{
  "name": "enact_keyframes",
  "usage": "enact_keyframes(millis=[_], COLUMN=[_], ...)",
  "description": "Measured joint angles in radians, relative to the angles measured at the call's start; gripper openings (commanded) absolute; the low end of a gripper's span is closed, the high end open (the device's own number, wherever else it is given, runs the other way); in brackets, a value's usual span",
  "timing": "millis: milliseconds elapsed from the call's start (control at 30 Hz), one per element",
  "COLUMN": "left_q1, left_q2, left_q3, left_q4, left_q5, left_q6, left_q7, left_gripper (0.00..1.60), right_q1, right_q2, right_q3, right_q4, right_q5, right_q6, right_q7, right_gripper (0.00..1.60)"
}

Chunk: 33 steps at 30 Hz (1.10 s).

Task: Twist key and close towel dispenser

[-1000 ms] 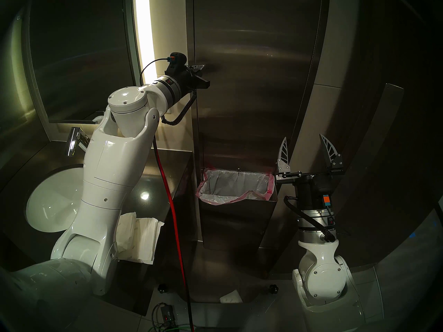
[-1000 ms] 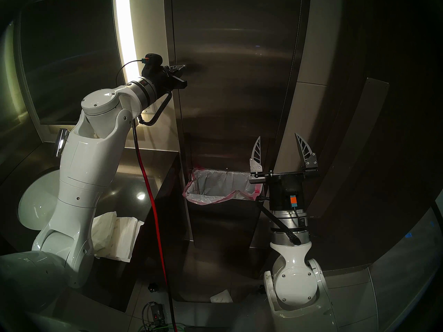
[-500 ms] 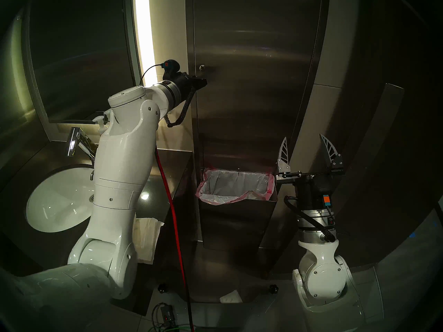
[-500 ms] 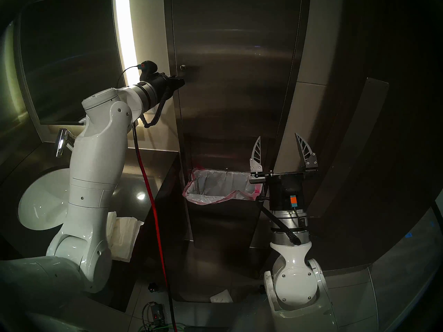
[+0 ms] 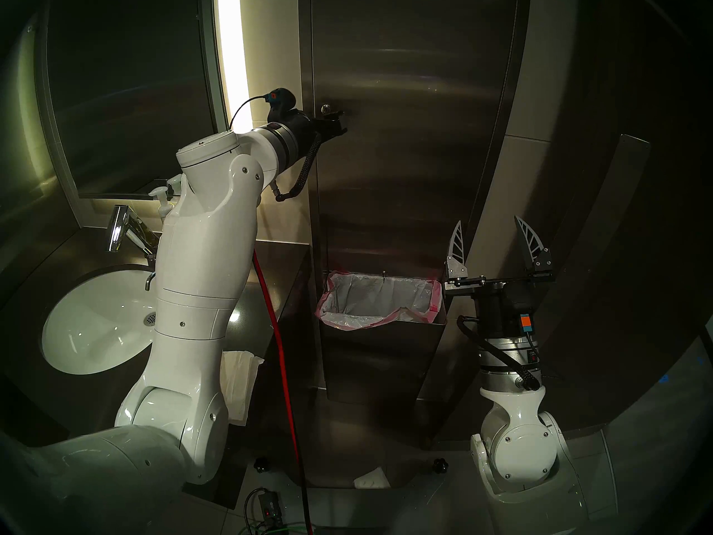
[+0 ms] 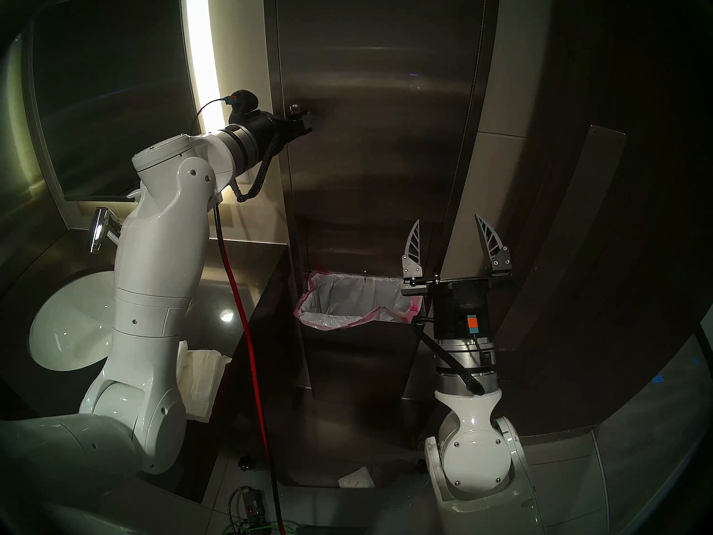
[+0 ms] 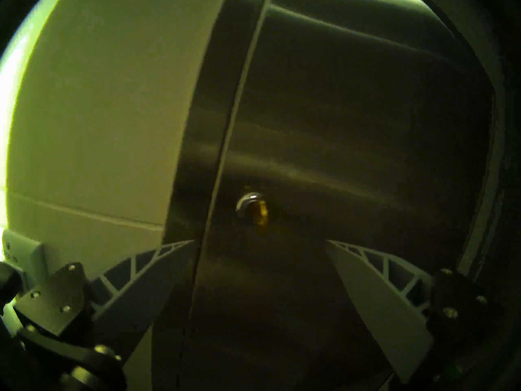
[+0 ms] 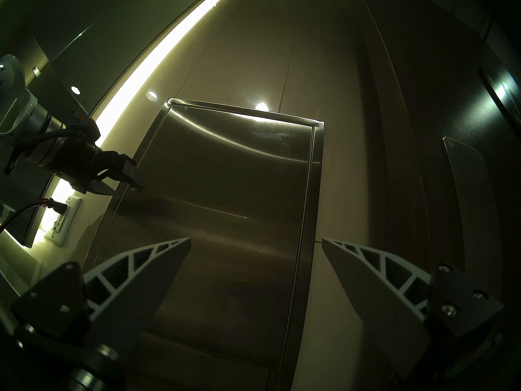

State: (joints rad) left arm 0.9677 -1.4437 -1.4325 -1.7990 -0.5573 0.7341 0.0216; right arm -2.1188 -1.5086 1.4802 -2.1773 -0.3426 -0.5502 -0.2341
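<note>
The left gripper point(image 7: 260, 242) hangs spread and empty just below the key point(image 7: 262, 216), which sits in the lock near the closed dispenser point(image 5: 416, 144) door's left edge, so only confirming the lock seems left.

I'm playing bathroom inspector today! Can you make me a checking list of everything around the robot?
Surface: dark counter with a white sink.
Job's things: towel dispenser door looks shut; gold key sits in its lock.
Clutter: white paper towels on the counter; paper scrap on the floor.
Grippers: left gripper open, just below the key, not touching; right gripper open, empty.
Cables: red cable hanging down.
Surroundings: mirror, faucet, pink-lined bin.
</note>
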Motion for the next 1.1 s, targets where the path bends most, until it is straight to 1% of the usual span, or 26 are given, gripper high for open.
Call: enact_keyframes(millis=[167,433,467,533,567,600,633,667,800,1100], left_q1=[0.005,0.003,0.003,0.002,0.001,0.001,0.0,-0.001,-0.003,-0.008], left_q2=[0.019,0.039,0.039,0.041,0.041,0.042,0.042,0.042,0.042,0.037], left_q3=[0.019,0.023,0.022,0.02,0.019,0.018,0.017,0.017,0.006,0.008], left_q4=[-0.015,-0.011,-0.011,-0.009,-0.008,-0.006,-0.005,-0.003,0.008,0.026], left_q5=[0.017,0.034,0.035,0.037,0.038,0.039,0.039,0.04,0.05,0.045], left_q6=[-0.016,-0.035,-0.037,-0.041,-0.042,-0.044,-0.045,-0.046,-0.049,-0.056], left_q7=[-0.02,-0.039,-0.04,-0.043,-0.045,-0.046,-0.047,-0.049,-0.046,-0.05], left_gripper=[1.6,1.6,1.56,1.35,1.29,0.97,0.75,0.0,0.0,0.0], right_q1=[0.0,0.0,0.0,0.0,0.0,0.0,0.0,0.0,0.0,0.001], right_q2=[0.001,0.004,0.004,0.004,0.005,0.005,0.005,0.006,0.007,0.009], right_q3=[-0.001,-0.002,-0.002,-0.002,-0.002,-0.002,-0.002,-0.002,-0.003,-0.004], right_q4=[0.0,0.0,0.0,0.0,0.0,0.0,0.0,0.0,0.0,0.0], right_q5=[0.0,0.0,0.0,0.0,0.0,0.0,0.0,0.0,0.0,0.0], right_q6=[0.001,0.001,0.002,0.002,0.002,0.002,0.002,0.002,0.003,0.004], right_q7=[-0.001,-0.003,-0.004,-0.004,-0.004,-0.005,-0.005,-0.005,-0.006,-0.009], right_gripper=[1.6,1.6,1.6,1.6,1.6,1.6,1.6,1.6,1.6,1.6])
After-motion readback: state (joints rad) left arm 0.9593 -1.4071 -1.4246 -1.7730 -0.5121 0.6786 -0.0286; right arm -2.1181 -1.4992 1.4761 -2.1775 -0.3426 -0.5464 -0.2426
